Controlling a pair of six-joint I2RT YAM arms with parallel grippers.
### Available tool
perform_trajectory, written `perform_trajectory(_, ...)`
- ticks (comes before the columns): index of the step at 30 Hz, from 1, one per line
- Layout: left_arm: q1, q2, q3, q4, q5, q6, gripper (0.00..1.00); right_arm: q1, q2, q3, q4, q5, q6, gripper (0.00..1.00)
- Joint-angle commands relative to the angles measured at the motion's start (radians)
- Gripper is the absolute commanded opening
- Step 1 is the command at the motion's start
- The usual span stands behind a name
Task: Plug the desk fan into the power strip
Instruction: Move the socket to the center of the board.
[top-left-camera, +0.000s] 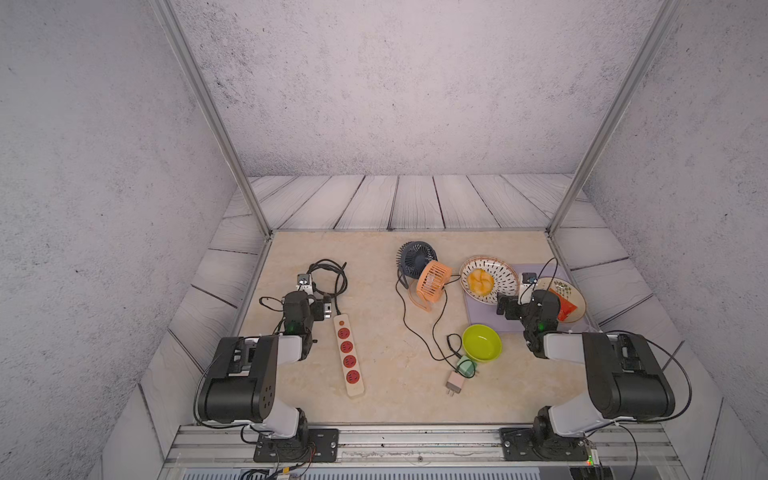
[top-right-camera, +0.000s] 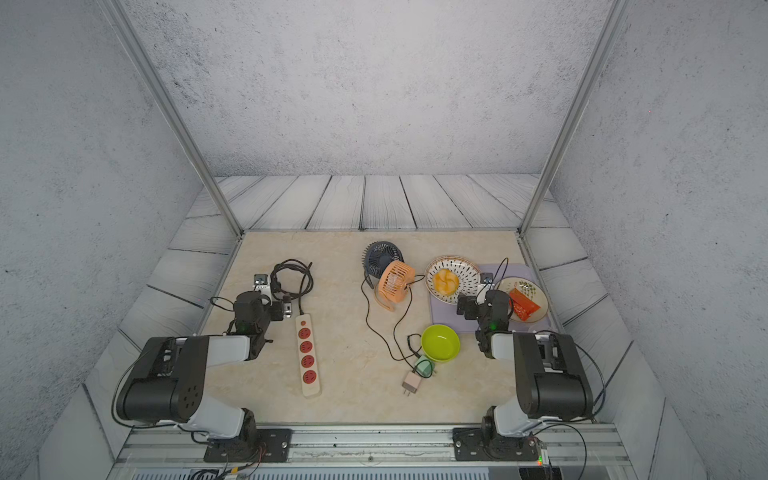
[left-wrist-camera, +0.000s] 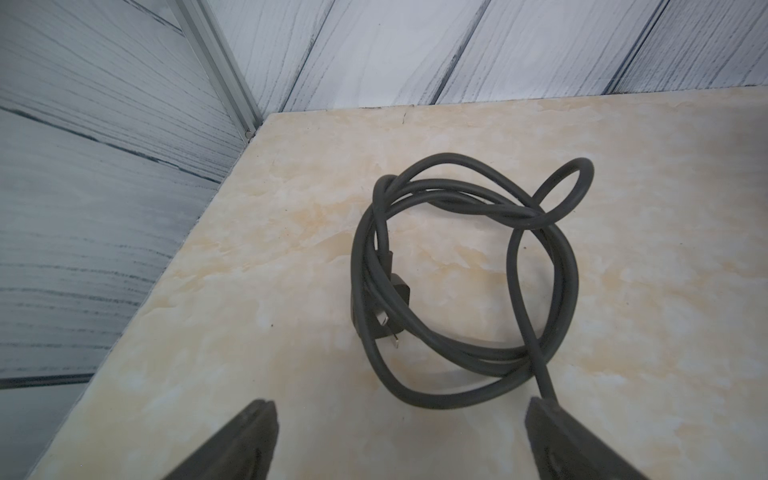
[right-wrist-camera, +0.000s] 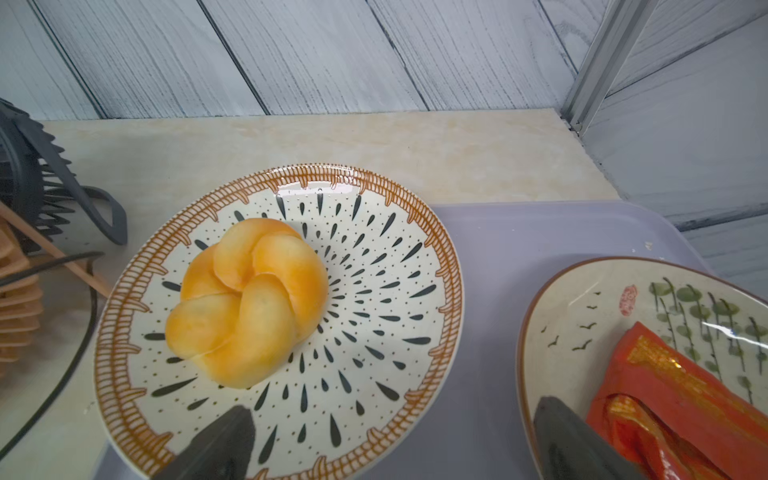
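Left gripper (left-wrist-camera: 401, 409), right gripper (right-wrist-camera: 395, 411): fingers apart, empty.
Cord coil (left-wrist-camera: 365, 266) ahead of left fingertips (left-wrist-camera: 257, 424); plate (right-wrist-camera: 440, 257) rim beneath a right fingertip.

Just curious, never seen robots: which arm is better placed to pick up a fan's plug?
Probably the right. The pink plug adapter and green plug adapter lie by the green bowl on that arm's side, near the open right gripper. The open left gripper sits just left of the power strip.
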Motion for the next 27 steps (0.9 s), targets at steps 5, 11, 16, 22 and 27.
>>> perform_trajectory(5,0.009,0.009,0.018,0.018,-0.009,-0.008,1.00,-0.005,0.013,0.017,0.015,-0.010,-0.008,0.99)
perform_trajectory(11,0.009,0.009,0.017,0.018,-0.009,-0.008,1.00,-0.005,0.012,0.017,0.016,-0.009,-0.009,0.99)
perform_trajectory(16,0.009,0.009,0.018,0.019,-0.008,-0.007,1.00,-0.005,0.012,0.017,0.016,-0.010,-0.008,0.99)
perform_trajectory(22,0.010,-0.032,0.053,-0.075,0.034,0.012,1.00,-0.005,0.007,0.016,0.023,-0.001,-0.006,0.99)
perform_trajectory(27,0.009,-0.139,0.178,-0.362,0.059,0.033,1.00,-0.005,-0.094,0.032,-0.069,0.070,0.020,0.99)
